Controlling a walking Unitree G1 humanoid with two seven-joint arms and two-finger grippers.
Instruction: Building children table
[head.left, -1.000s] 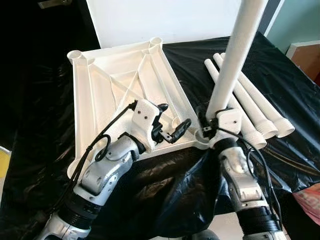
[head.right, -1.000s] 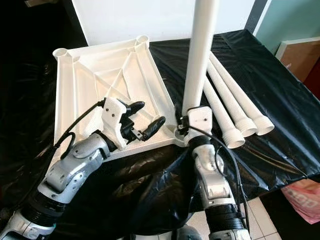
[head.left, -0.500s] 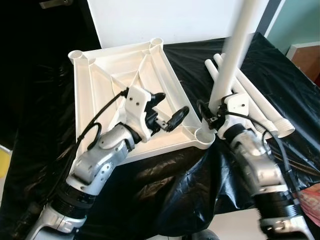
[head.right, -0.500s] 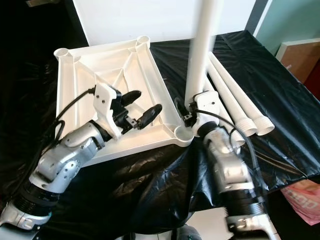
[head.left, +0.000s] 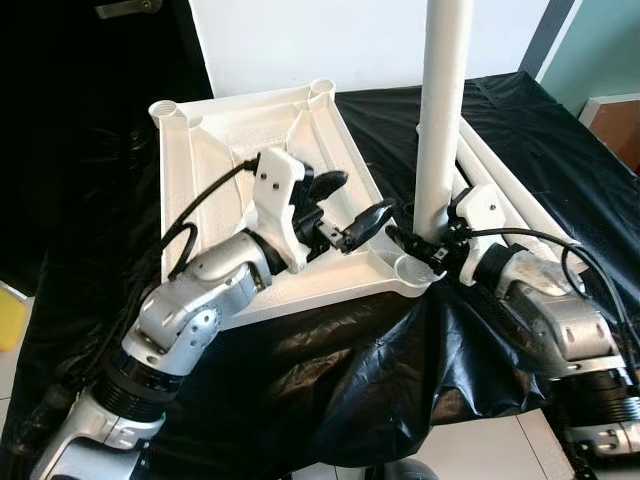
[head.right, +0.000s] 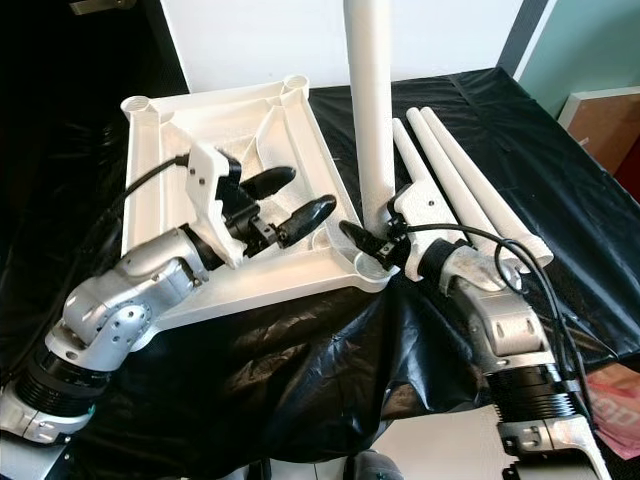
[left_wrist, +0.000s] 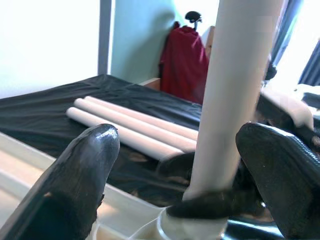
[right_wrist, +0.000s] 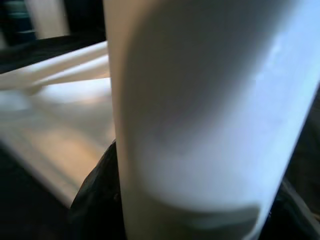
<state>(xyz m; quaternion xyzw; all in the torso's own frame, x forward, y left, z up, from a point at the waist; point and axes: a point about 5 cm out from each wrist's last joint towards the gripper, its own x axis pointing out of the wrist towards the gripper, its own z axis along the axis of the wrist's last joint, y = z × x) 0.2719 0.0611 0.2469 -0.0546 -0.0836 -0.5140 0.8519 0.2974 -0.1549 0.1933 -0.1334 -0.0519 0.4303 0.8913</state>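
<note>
The white table top (head.left: 215, 170) lies upside down on a black-covered table. A white leg (head.left: 440, 120) is held upright near the socket (head.left: 418, 270) at the top's near right corner. My right gripper (head.left: 420, 240) is shut on the leg just above the socket; its wrist view has the leg (right_wrist: 200, 100) close up with a dark finger (right_wrist: 95, 190) beside it. My left gripper (head.left: 360, 197) hovers open over the top's near right part, pointing at the leg (left_wrist: 235, 90) without touching it. Three more legs (head.right: 470, 190) lie side by side to the right.
The black cloth (head.left: 330, 380) hangs over the near table edge. A white panel (head.left: 330, 40) stands behind the table. A brown cabinet (head.left: 615, 115) is at the far right, a pink bag (head.right: 615, 400) on the floor at the lower right.
The leg has gone from leaning right to upright near the corner socket. My right arm has swung out to the right, still holding it. My left gripper has moved closer to the leg.
</note>
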